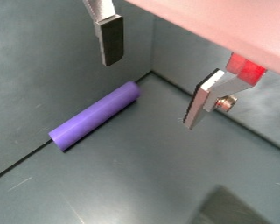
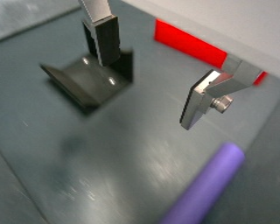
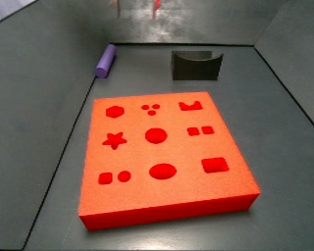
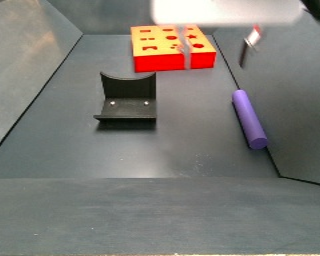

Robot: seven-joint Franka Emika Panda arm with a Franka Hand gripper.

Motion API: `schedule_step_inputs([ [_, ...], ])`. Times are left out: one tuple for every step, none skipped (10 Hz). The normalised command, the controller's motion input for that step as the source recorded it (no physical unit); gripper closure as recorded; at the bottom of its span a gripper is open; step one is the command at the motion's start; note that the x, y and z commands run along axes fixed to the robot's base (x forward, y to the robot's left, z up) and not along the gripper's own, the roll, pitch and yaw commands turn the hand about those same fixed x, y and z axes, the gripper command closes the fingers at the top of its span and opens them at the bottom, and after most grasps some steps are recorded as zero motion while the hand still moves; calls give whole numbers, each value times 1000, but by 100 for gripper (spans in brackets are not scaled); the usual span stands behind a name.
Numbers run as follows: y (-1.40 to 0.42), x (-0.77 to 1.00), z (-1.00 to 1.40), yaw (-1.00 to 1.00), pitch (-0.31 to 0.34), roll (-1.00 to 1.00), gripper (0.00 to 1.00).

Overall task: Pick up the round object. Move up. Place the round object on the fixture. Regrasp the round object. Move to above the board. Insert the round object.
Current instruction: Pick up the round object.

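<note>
Though I looked for writing, no brand, label or lettering can be read on anything in view.

Landmark: the fixture [image 3: 195, 65], dark, standing on the grey floor [image 3: 42, 147].

Side view, left to right: the peg [image 3: 105, 61], purple, lies flat on the floor to the left of the fixture, well apart from it, close to the wall edge. The fixture follows. The board [image 3: 161, 158], orange-red with shaped holes, lies nearer the camera than the fixture, apart from both it and the peg.

In a side view from the opposite end the order flips: fixture [image 4: 127, 98], then peg [image 4: 250, 118] to its right, board [image 4: 172, 48] beyond.

The gripper [image 1: 153, 75] hangs above the floor, fingers spread wide with nothing between them. In a wrist view the peg [image 1: 95, 115] lies below the gap and off to one side, nearer one finger [image 1: 111, 39] than the other, touching neither. In a wrist view the gripper [image 2: 152, 79] hangs with one finger in front of the fixture [image 2: 88, 79]; the peg [image 2: 208, 185] lies clear of both fingers, on the far side from the fixture. A strip of board [image 2: 189, 44] shows beyond.
</note>
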Motion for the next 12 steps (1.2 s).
schedule_step_inputs([
  [0,-1000,-860,0,-131,-54,0],
  [0,-1000,-803,0,-156,-63,0],
  [0,-920,-803,0,-161,-57,0],
  [0,-417,-743,77,-213,-53,0],
  [0,-171,-874,51,-173,-33,0],
  [0,-131,-929,0,-170,-10,0],
  [0,146,-1000,0,-91,-43,0],
  [9,371,-980,0,0,-86,0],
  [34,26,-1000,0,-21,-67,0],
  [274,0,-1000,0,-29,-83,0],
  [511,80,-851,0,0,-149,0],
  [571,0,-743,-29,0,-216,0],
])
